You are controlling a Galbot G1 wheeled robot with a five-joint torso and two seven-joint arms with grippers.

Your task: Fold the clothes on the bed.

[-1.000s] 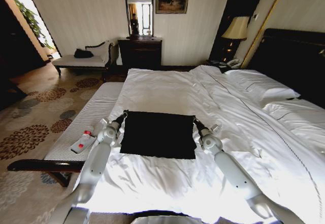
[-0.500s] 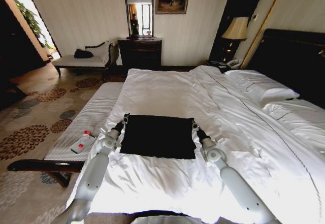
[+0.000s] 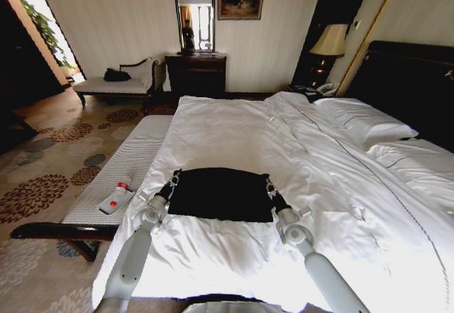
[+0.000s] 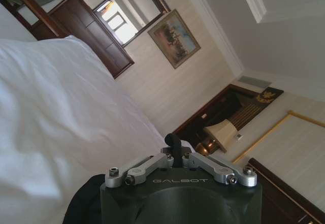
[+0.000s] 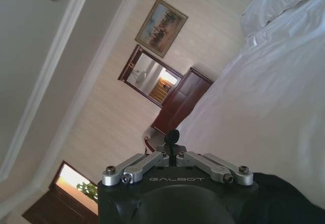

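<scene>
Mid-fold: black T-shirt (image 3: 221, 194) on the white bed (image 3: 234, 125). Left gripper (image 3: 174, 175) and right gripper (image 3: 269, 182) pinched tight on its far corners. Next, probably pulling both corners evenly toward the near edge.

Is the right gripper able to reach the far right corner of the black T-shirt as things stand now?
Probably yes. The right gripper is already at the far right corner of the T-shirt, whose far edge is held up off the bed, and nothing stands between them. The left gripper is at the far left corner.

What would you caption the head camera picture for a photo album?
Left gripper and right gripper pinch the far corners of a black T-shirt on the white bed.
</scene>
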